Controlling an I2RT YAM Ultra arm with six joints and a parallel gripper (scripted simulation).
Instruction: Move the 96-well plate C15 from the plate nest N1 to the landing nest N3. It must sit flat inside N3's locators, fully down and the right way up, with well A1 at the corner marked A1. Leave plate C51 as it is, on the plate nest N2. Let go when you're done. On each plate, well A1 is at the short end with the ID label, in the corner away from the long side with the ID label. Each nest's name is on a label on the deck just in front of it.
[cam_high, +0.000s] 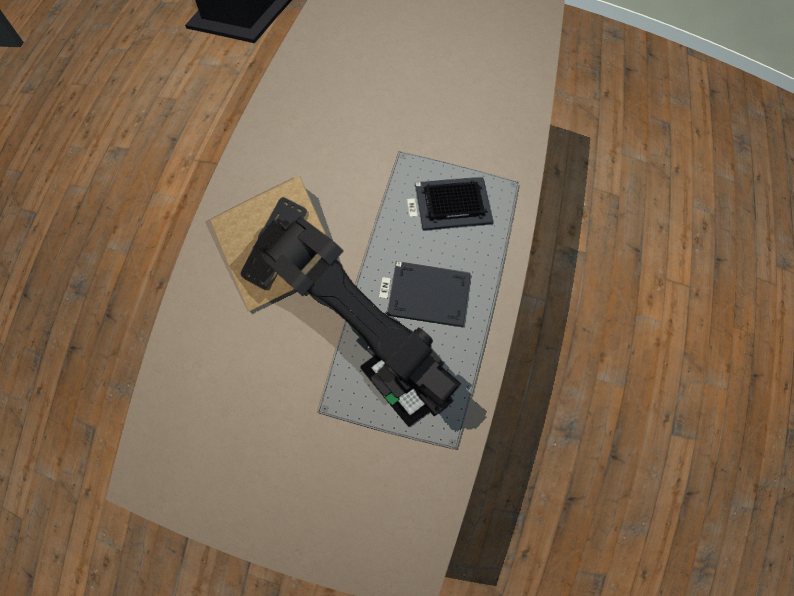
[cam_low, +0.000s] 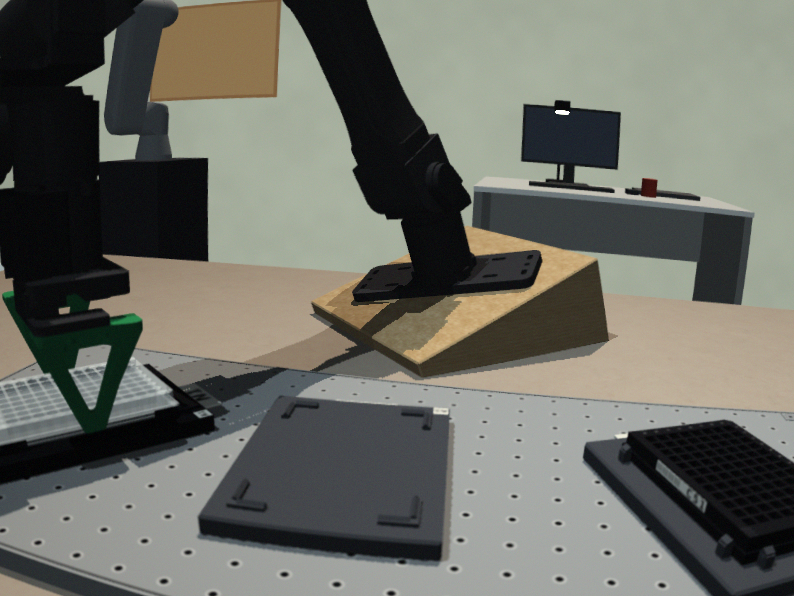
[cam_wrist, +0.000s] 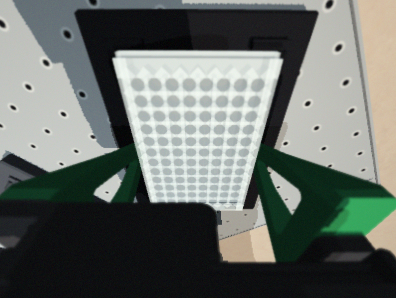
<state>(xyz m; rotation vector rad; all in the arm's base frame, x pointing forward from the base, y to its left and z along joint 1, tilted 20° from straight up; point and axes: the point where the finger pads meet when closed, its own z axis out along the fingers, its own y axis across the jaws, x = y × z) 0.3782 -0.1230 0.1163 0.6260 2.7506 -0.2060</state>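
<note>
The clear 96-well plate C15 (cam_wrist: 196, 131) sits on the black nest N1 (cam_low: 98, 432) at the left end of the deck, and shows in the top view (cam_high: 411, 402) under the arm. My gripper (cam_wrist: 197, 148) (cam_low: 64, 394), with green fingers, straddles the plate's long sides and is shut on it; the plate still rests on the nest. The landing nest N3 (cam_low: 333, 471) is a dark flat pad with corner locators, empty, in the middle of the deck (cam_high: 428, 293). The black plate C51 (cam_low: 721, 481) (cam_high: 454, 202) sits on nest N2 at the right.
The grey perforated deck (cam_high: 420, 301) carries all three nests. The arm's base stands on a tan wedge (cam_low: 474, 307) behind the deck. A desk with a monitor (cam_low: 569, 137) is far in the background.
</note>
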